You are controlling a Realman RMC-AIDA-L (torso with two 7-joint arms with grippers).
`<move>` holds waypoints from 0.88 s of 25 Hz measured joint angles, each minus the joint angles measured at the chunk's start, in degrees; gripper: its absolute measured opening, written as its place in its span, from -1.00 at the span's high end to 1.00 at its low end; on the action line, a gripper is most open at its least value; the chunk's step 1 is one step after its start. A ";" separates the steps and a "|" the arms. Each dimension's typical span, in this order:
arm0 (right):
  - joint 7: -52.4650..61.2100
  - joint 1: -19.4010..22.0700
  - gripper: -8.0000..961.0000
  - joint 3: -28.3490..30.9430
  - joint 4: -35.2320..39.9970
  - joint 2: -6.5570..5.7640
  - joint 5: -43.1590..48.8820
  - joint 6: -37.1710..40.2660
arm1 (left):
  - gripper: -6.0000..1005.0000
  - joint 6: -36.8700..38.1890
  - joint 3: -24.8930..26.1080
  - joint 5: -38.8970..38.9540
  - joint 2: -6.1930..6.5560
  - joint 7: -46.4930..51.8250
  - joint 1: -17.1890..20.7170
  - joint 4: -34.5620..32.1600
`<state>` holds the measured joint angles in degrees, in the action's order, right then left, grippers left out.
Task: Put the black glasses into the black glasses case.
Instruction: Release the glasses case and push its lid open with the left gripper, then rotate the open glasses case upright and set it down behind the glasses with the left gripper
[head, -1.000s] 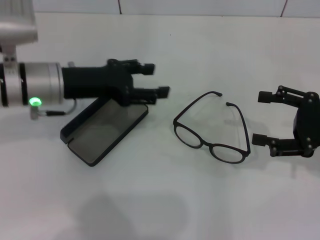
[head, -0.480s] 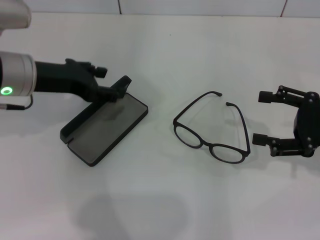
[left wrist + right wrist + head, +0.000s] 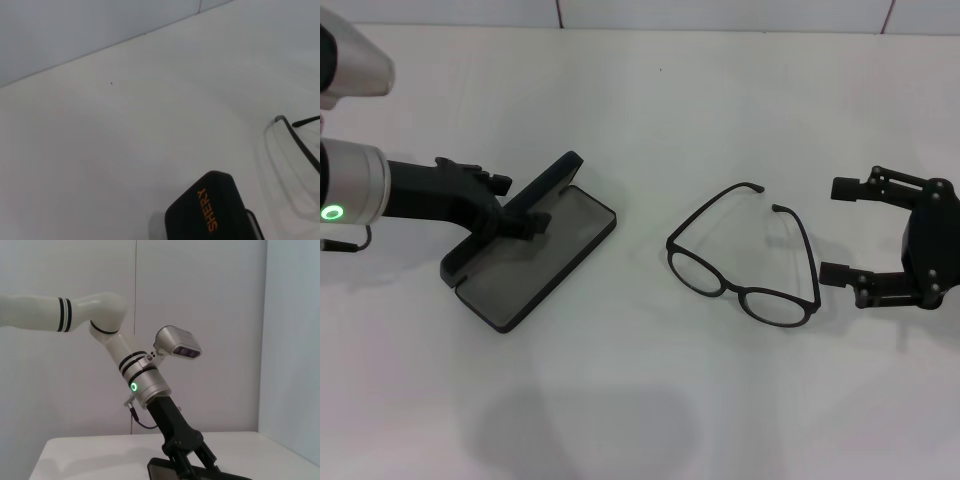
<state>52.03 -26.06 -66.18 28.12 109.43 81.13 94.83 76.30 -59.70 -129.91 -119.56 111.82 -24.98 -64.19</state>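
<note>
The black glasses [image 3: 731, 290] lie unfolded on the white table [image 3: 650, 400], right of centre, lenses toward me. Parts of both temple arms also show in the left wrist view [image 3: 300, 144]. The black glasses case [image 3: 535, 255] lies open at the left, grey lining up, its lid [image 3: 548, 180] raised along the far side. The lid's orange lettering shows in the left wrist view [image 3: 209, 210]. My left gripper [image 3: 517, 204] is open at the lid, one finger on each side of it. It also shows in the right wrist view [image 3: 194, 460]. My right gripper [image 3: 835, 228] is open and empty, just right of the glasses.
A wall meets the table's far edge [image 3: 720, 30]. My left arm [image 3: 355, 185] reaches in from the left side. The right wrist view shows that arm [image 3: 145, 380] and the left wrist camera [image 3: 179, 344] above the case [image 3: 165, 471].
My left gripper has drawn back to the left and come down from above the case to its lid. The right gripper has shifted very slightly. The glasses have not moved.
</note>
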 joint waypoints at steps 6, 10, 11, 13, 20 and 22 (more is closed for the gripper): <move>0.01 -0.03 -0.85 -0.04 0.00 0.07 0.05 0.00 | -0.52 -1.40 -0.24 -0.50 -0.11 0.09 -0.49 0.75; 0.01 0.29 -0.85 -0.09 0.00 0.08 0.11 0.08 | -0.24 -1.46 -0.26 -0.70 -0.07 0.04 -0.51 0.91; 0.01 0.36 -0.85 -0.09 0.00 0.08 0.11 0.08 | -0.21 -1.47 -0.25 -0.80 -0.05 0.06 -0.53 0.97; 0.01 0.47 -0.85 -0.09 0.00 0.08 0.13 0.09 | -0.14 -1.47 -0.22 -0.95 -0.01 0.15 -0.65 1.15; 0.00 0.62 -0.84 -0.51 0.00 0.07 0.46 0.93 | 0.11 -1.18 -0.25 -0.73 0.03 0.06 -0.69 0.82; -0.13 0.65 -0.84 -0.55 0.00 0.08 1.11 1.65 | 0.18 -1.17 -0.25 -0.80 0.07 -0.04 -0.97 0.69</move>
<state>51.90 -25.41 -66.73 28.12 109.51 82.25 96.48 75.13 -59.95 -130.71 -119.49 111.78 -25.96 -63.50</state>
